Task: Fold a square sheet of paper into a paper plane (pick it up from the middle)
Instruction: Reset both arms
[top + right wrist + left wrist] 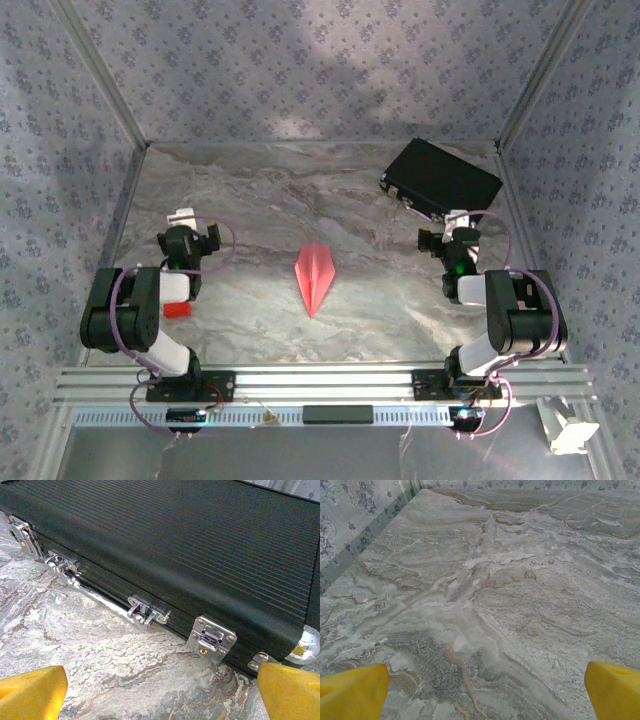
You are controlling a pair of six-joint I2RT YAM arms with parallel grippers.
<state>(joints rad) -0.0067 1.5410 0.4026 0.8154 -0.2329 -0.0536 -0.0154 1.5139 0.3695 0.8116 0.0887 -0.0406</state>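
Pink paper plane [315, 276] lies flat mid-counter [250, 200], sharp tip twd near edge, centre crease visible. Arms sit folded at L & R sides, well apart from it. Both the left end effector [182, 216] and right end effector [458, 218] point twd back wall. The right one is just beside black case [445, 178], back-R corner. Small red block [177, 309] sits by L arm.

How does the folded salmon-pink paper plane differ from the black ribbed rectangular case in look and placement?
The slim salmon-pink paper plane is a thin creased dart. The black ribbed rectangular case is a broad, thick box with chrome latches. The plane lies mid-table with its sharp tip pointing toward the near edge, while the case sits askew in the far right corner. Both rest on the marble-patterned table.
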